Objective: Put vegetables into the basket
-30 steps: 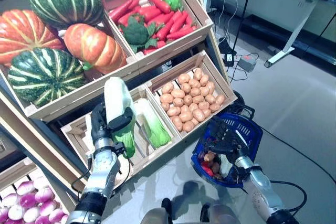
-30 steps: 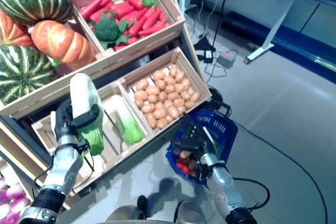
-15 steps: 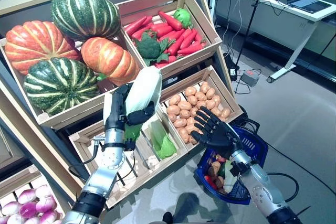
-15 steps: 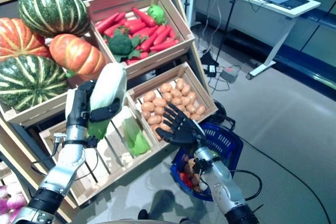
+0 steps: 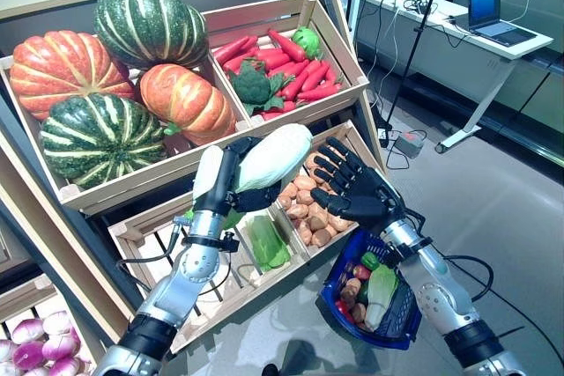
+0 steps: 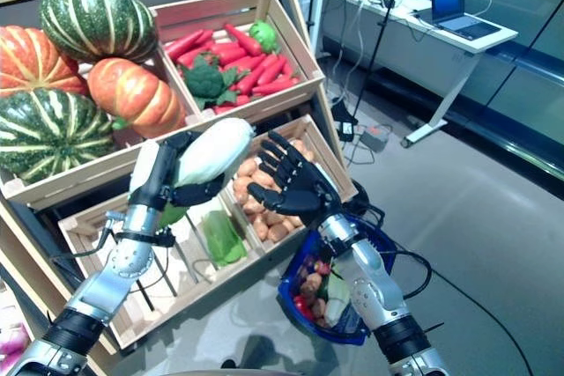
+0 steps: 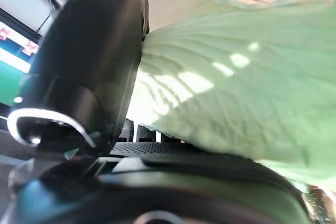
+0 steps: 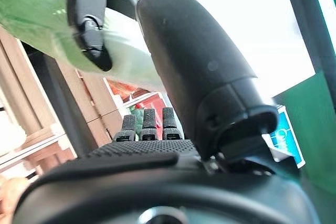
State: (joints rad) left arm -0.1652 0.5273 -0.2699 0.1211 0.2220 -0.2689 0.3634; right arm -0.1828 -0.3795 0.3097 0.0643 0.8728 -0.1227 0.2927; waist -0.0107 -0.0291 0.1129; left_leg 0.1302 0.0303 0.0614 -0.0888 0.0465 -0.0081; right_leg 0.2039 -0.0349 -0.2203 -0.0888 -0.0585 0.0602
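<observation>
My left hand (image 5: 226,180) is shut on a long white-and-green cabbage (image 5: 271,156), which it holds up in front of the lower crates, leafy end down. Its pale leaf (image 7: 236,72) fills the left wrist view, beside the thumb (image 7: 89,61). Just right of the cabbage's white end my right hand (image 5: 359,195) is open, fingers spread and empty. In the right wrist view the cabbage (image 8: 123,48) shows past the right thumb (image 8: 199,66). Below the right forearm is the blue basket (image 5: 333,281), holding several vegetables.
A slanted wooden stand holds crates of pumpkins (image 5: 106,129), red peppers with broccoli (image 5: 291,63), potatoes (image 5: 304,210) and another cabbage (image 5: 269,242). Purple-white turnips (image 5: 26,354) lie at lower left. A desk with a laptop (image 5: 493,17) stands at the back right.
My left hand has carried the cabbage up and to the right, tipping it sideways. My right hand rose from the basket, still spread open, to beside the cabbage. The camera has shifted too.
</observation>
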